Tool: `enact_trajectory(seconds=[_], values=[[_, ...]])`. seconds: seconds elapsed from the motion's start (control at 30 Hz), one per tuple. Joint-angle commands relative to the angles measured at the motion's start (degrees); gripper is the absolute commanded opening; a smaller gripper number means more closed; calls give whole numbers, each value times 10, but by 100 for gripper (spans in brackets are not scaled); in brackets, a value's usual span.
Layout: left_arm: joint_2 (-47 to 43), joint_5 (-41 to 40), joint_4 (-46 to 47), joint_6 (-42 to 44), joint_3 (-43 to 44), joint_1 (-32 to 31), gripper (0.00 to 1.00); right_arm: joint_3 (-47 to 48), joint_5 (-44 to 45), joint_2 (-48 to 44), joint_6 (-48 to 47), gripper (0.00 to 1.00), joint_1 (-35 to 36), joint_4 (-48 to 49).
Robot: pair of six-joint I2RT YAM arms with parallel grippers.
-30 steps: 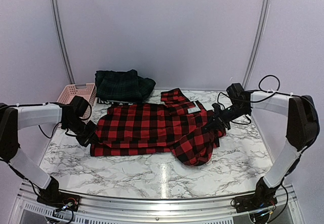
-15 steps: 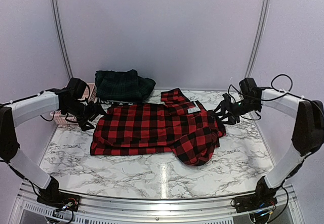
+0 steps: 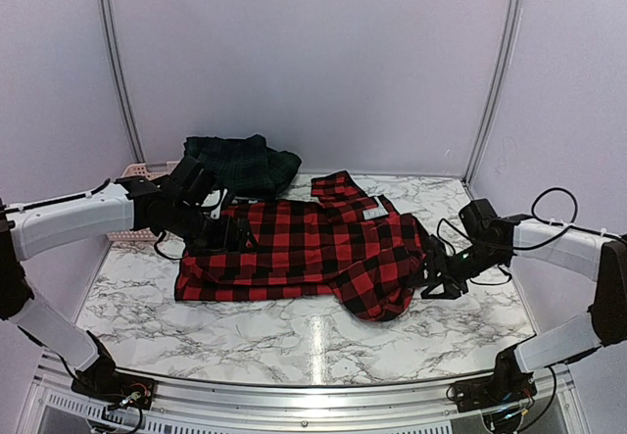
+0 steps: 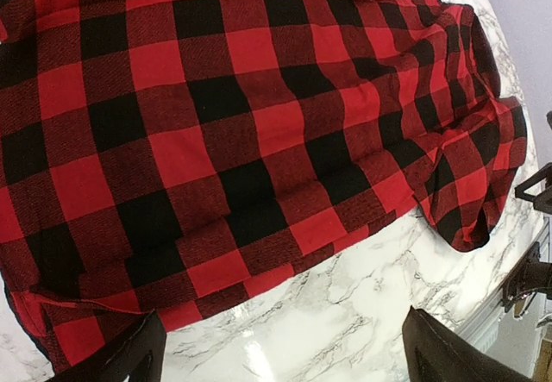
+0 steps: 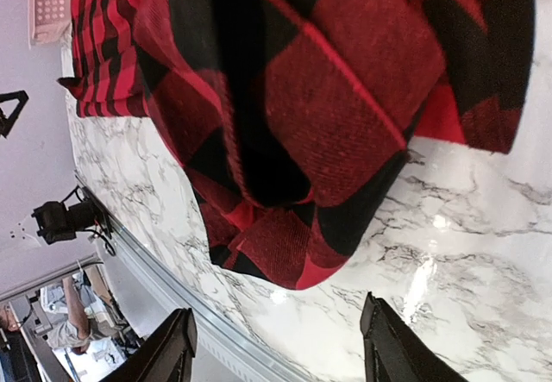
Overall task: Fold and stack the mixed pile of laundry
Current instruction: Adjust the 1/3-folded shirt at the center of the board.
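Marble table (image 3: 294, 341), checked shirt (image 3: 304, 248) spread mid-table

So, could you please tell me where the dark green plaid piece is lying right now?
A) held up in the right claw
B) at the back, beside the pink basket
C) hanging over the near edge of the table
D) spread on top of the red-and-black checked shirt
B: the dark green plaid piece lies bunched at the back next to the pink basket, behind the red-and-black checked shirt, and neither claw holds it.
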Motion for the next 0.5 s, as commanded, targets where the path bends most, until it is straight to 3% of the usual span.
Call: enact_trajectory(seconds=[0.0,0.2,0.33,0.4,0.47], values=[[1,-32,15,4,-9,3,99,-37,11,20,10,59,26,80],[-5,-43,17,-15,-15,3,99,-32,38,69,0,46,26,131],[-15,-59,17,-19,-24,3,99,-37,50,65,0,42,25,154],[-16,-64,17,-20,-29,3,99,-40,49,72,0,31,25,164],[-15,-64,17,-20,-33,3,99,-43,31,73,0,12,26,160]])
